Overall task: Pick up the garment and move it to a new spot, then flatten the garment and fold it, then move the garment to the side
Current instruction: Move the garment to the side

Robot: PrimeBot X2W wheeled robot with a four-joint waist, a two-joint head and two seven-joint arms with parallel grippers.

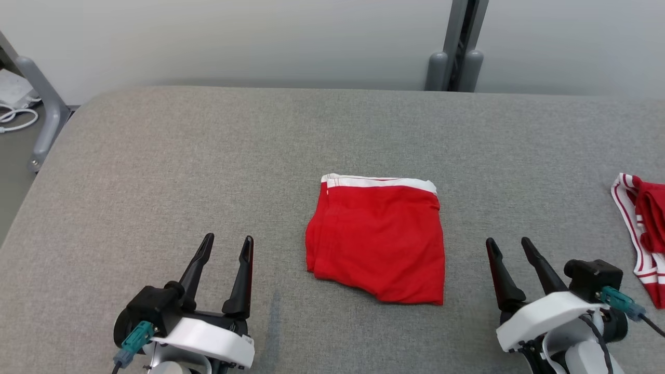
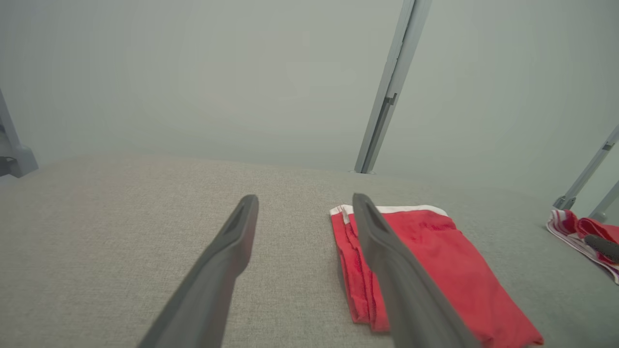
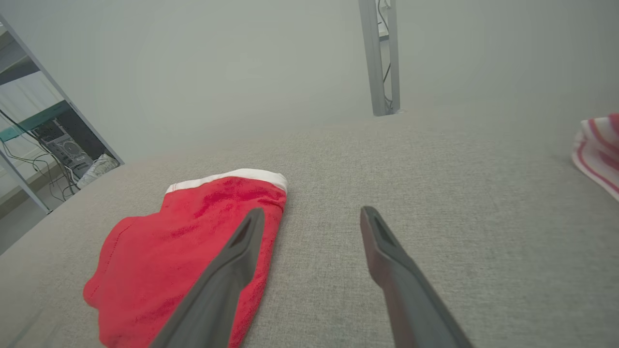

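left end effector and right end effector wide open, empty, apart from folded garment

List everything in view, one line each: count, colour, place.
red garment: 1, red with a white waistband, folded flat at the middle of the surface
striped garment: 1, red and white, bunched at the right edge of the surface
grey surface: 1, grey fabric, under both garments
upright post: 1, grey, behind the far edge, against the pale wall
frame leg: 1, grey, off the far left corner
white cable: 1, white, on the floor by the frame leg
left tool: 1, dark fingers, open and empty, left of the red garment
right tool: 1, dark fingers, open and empty, right of the red garment
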